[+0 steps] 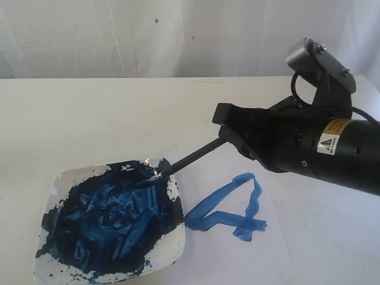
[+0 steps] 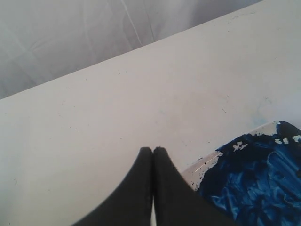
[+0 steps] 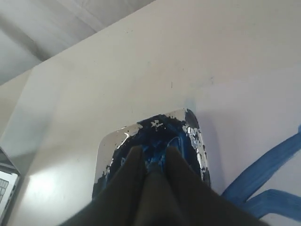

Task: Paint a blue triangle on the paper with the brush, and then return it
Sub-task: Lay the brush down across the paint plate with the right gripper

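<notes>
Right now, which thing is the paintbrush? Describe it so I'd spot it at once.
Find the white plate smeared dark blue on the table. A thin black stick slants from over its far rim up into the right gripper: that is the brush. Unlike the bulky black arm, it is slender and straight, its tip above the paint.

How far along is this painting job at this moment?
Done: the blue triangle stands painted on the paper. In hand: the right pincer grips the brush, its bristles in the air over the paint-smeared rim of the plate. To do: lowering the brush and letting it go. The left pincer is shut and empty.
</notes>
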Controlling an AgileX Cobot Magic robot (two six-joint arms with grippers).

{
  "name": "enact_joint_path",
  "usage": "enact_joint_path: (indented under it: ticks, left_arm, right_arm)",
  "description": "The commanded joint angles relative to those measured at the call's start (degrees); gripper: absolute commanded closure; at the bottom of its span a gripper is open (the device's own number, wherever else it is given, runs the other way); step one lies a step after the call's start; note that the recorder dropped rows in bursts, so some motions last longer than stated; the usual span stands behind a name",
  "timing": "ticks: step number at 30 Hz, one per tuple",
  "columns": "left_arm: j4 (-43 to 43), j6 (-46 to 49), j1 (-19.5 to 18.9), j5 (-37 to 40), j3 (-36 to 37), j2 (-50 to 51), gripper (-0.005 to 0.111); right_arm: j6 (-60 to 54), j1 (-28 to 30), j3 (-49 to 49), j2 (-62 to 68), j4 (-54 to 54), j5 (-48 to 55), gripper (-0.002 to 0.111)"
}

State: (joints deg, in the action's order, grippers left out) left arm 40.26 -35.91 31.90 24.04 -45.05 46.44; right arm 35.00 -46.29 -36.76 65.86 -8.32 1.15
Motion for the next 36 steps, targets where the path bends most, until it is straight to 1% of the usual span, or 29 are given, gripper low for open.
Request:
enact_joint_path:
  ticks: [1,4,9,16,23,29,36]
  left_arm:
    - [0.65,-0.73,0.18,0.37,0.40,-0.49,0.107]
    - [0.65,-0.73,0.18,0.37,0.40,-0.49,0.107]
    - [0.65,-0.73,0.18,0.37,0.40,-0.49,0.107]
    - [0.45,-0.73,0.18,0.38,0.40,-0.49,0.107]
    - [0.44,-0.73,0.18,0.61,0.40,-0.49,0.107]
    - [0.44,-0.73,0.18,1.20,0.40,-0.49,0.107]
    - [0.34,-0.73,0.18,1.30,0.40,-0.49,0.107]
  right_arm:
    - [1.39,0.07,0.25,0.68,-2.73,3.35,0.108]
    - [1.39,0.07,0.25,1.74,-4.93,5.74,0.108]
    - [0.76,0.07,0.25,2.58,-11.38,6.32,0.108]
    - [0.64,-0.22,0.25,2.84,-12.66,11.66,0.108]
    - [-2.22,-3.87,0.25,3.21,-12.66,10.57,0.108]
    - [-2.88,-3.98,0.25,6.50,-12.81,9.48,0.108]
    - [-3.97,-3.98,0.25,10.25,-12.81,5.91,0.108]
